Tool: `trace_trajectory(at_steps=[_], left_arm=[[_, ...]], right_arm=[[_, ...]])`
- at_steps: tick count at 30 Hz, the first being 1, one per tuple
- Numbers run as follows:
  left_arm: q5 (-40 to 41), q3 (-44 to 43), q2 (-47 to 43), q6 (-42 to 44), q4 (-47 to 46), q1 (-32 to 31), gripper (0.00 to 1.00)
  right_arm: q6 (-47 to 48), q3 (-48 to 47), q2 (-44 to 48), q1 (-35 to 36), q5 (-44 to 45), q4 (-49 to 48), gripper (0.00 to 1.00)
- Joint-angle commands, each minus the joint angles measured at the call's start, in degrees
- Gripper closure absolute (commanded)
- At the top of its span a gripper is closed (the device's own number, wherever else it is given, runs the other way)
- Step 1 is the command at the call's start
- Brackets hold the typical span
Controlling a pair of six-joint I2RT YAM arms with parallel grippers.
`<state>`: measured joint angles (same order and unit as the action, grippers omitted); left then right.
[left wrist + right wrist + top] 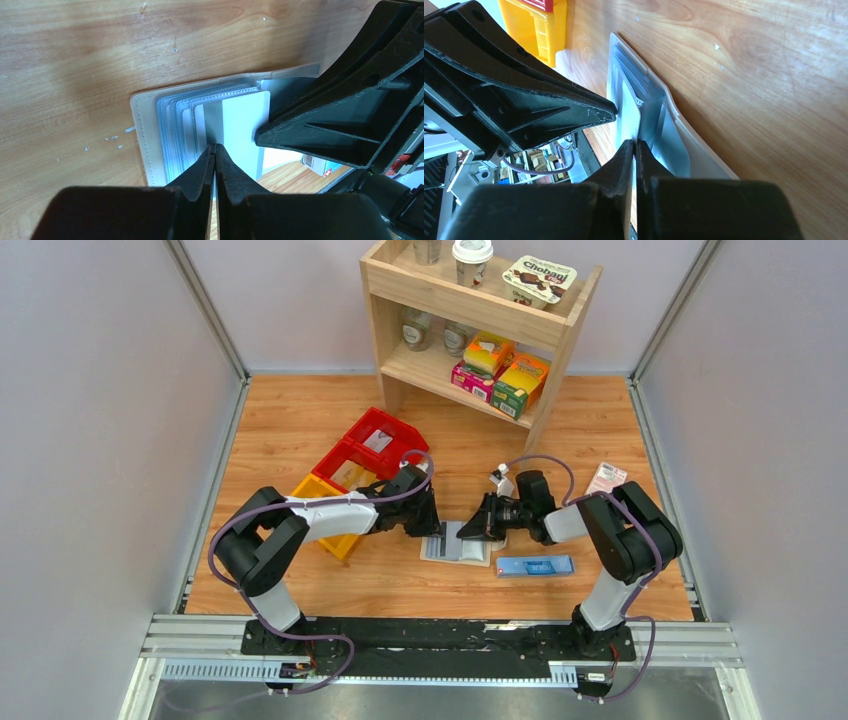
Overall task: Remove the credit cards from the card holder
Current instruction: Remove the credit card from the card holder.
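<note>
We see the card holder [455,546] lying open on the table [300,420] between the two arms, cream cover down and blue sleeves up. Our left gripper [215,150] has its fingers pressed together on the near edge of a white card [242,112] that sits in the sleeves. Our right gripper [634,145] faces it from the opposite side, fingers nearly together, pinching a thin pale edge of the card holder; card or sleeve, we cannot tell. A blue box [535,566] lies just beside the right gripper.
</note>
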<state>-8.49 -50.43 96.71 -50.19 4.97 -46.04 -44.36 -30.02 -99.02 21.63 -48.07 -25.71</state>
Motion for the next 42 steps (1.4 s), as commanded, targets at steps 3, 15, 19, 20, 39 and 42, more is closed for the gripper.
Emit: trace_trajectory(at_steps=[3,15,19,20,39,42], left_arm=[[3.5,0.2,1.5,-0.8,5.2,0.2,0.91],[2.1,0.3,2.4,-1.0,4.9,0.7,0.92],[2.0,0.4,1.0,-0.3,4.3,0.7,0.92],[1.9,0.7,0.3,-0.3,3.6,0.7,0.91],[-4.2,-2.1,1.2,0.6,-2.0,0.6,0.81],[-2.9,-2.5,2.0,-0.3,0.7,0.6,0.83]], right_arm=[[-1.8,1.5,1.8,-1.5,-2.3,-6.2,1.00],[-2.6,2.8,1.6,-4.2,-3.8,-6.9,0.98],[-2.9,2.2,0.9,-4.3,-3.9,-7.2,0.98],[-3.0,2.2,0.6,-4.2,-4.0,-7.2,0.98],[-2.9,1.1,-1.5,-4.1,-4.3,-7.1,1.00],[-3.1,1.2,-1.4,-4.0,-4.7,-7.5,0.95]])
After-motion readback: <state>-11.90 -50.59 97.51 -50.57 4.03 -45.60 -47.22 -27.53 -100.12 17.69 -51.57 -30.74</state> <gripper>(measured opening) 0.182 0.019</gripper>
